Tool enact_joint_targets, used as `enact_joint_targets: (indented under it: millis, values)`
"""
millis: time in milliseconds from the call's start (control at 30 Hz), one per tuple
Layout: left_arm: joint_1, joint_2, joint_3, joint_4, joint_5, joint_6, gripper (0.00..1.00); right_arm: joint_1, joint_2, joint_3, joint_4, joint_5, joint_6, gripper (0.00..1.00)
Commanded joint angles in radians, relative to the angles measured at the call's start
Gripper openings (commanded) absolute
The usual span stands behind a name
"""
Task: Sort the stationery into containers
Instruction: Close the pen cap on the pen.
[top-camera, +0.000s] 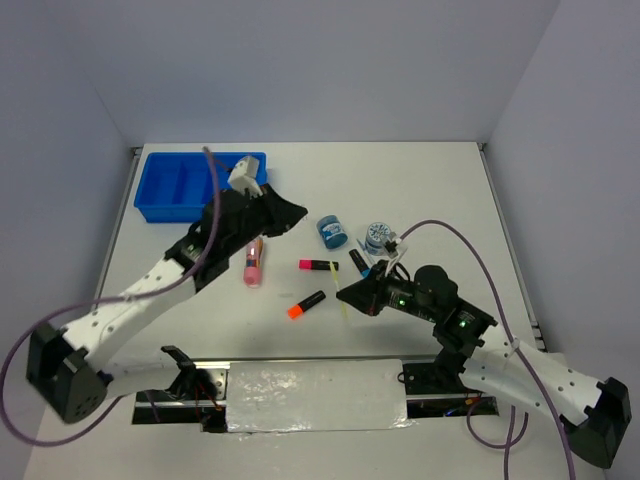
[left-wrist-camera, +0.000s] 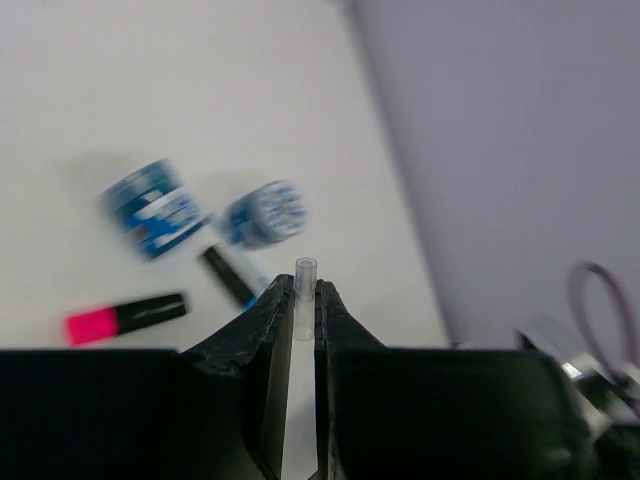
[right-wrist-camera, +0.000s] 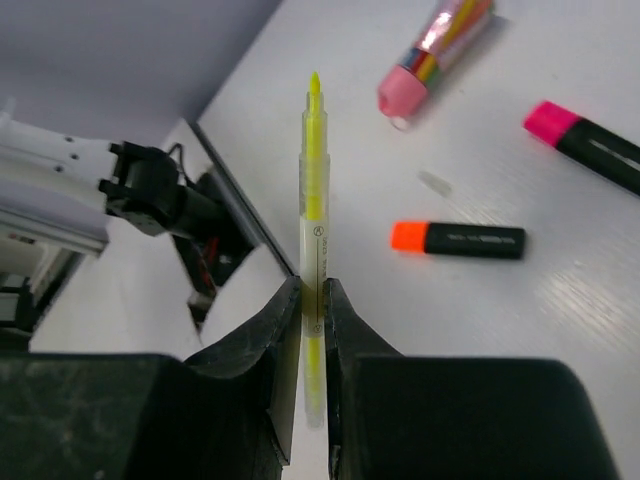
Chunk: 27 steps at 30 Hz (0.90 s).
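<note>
My left gripper (top-camera: 295, 213) is shut on a small clear cap (left-wrist-camera: 305, 290) that sticks out past its fingertips, held above the table right of the blue tray (top-camera: 160, 190). My right gripper (top-camera: 346, 296) is shut on a thin yellow pen (right-wrist-camera: 314, 190), tip pointing away from the jaws, above the table's middle front. On the table lie a pink tube (top-camera: 254, 262), a pink-ended marker (top-camera: 318, 265), an orange-ended marker (top-camera: 307, 304), a blue-ended marker (top-camera: 358, 262) and two round blue jars (top-camera: 332, 232) (top-camera: 378, 236).
The tray stands at the back left corner with its compartments partly hidden by the left arm. A foil-covered bar (top-camera: 315, 395) runs along the near edge between the arm bases. Grey walls close the table on three sides.
</note>
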Motion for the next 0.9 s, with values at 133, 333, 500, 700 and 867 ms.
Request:
enact_joint_targets:
  millis: [133,333,500,700,867]
  values:
    - [-0.022,-0.236,-0.285,0.615,0.252,0.009,0.0,0.177,0.117,0.104,0.296,0.133,0.051,0.0]
    - [-0.025,-0.293,-0.334,0.672,0.295,-0.008,0.0,0.26,0.156,0.15,0.305,0.291,-0.006,0.0]
    - [-0.025,-0.317,-0.353,0.675,0.309,-0.004,0.0,0.298,0.179,0.187,0.248,0.368,-0.036,0.0]
    - [-0.026,-0.323,-0.361,0.693,0.321,-0.007,0.0,0.298,0.18,0.198,0.225,0.397,-0.046,0.0]
    - [-0.026,-0.32,-0.367,0.687,0.322,-0.008,0.0,0.298,0.188,0.217,0.211,0.398,-0.055,0.0]
